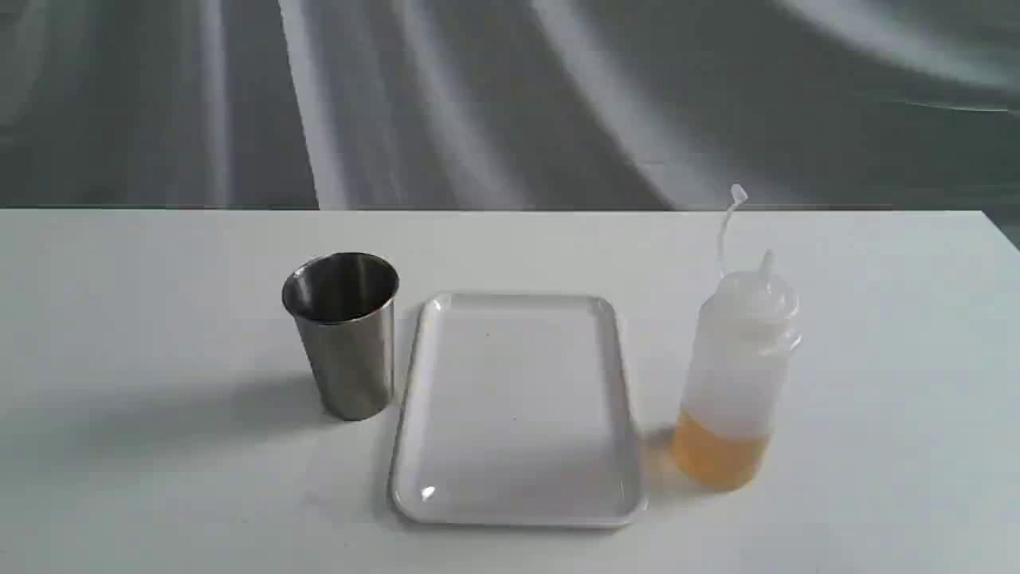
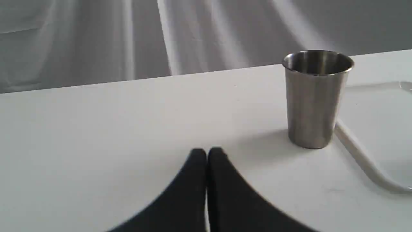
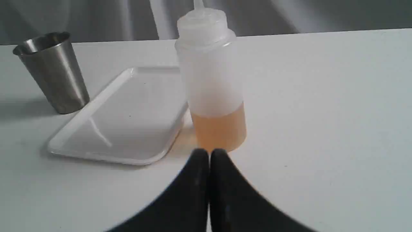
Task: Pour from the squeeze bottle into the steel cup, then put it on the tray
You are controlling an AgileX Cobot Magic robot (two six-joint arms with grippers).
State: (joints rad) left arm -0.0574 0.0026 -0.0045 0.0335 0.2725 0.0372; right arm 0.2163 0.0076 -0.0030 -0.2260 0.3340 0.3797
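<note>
The squeeze bottle stands upright on the table, right of the tray, with amber liquid filling its lower part and its cap strap sticking up. Left of the tray stands the steel cup, upright with nothing seen inside. Neither gripper shows in the exterior view. In the right wrist view my right gripper is shut and holds nothing, a short way in front of the squeeze bottle. My left gripper is shut too, holding nothing, with the steel cup off to one side beyond it.
The white table ends at a back edge in front of a grey draped curtain. Its right back corner shows at the far right. The tray lies between cup and bottle, its surface bare.
</note>
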